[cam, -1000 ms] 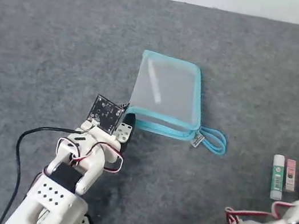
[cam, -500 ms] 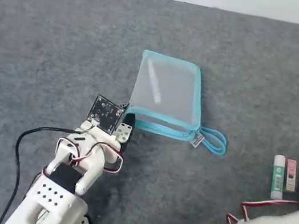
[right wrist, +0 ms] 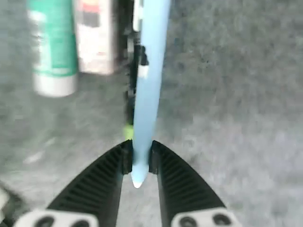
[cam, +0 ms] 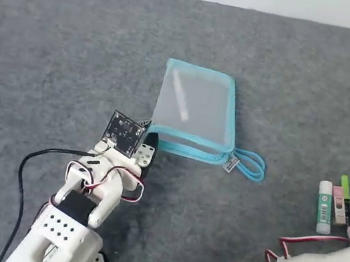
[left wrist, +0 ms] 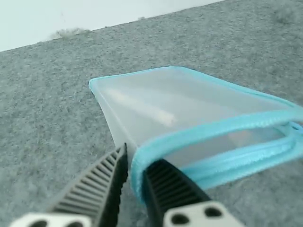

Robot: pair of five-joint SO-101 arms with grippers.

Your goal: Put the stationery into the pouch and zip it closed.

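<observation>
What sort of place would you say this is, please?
Likely a robot test bench rather than an office: a grey felt mat is the work surface, the left gripper pinches a pouch, and the right gripper clamps a pen beside other stationery.

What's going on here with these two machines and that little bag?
Two robot arms are packing stationery into a see-through pouch with blue edging. The left arm's fingers pinch the pouch's rim at a corner of its mouth, which gapes open. Off to the side, the right arm's fingers are closed on the tip of a light blue pen, beside a glue stick and an eraser lying on the grey table. The zip is not yet closed.
</observation>
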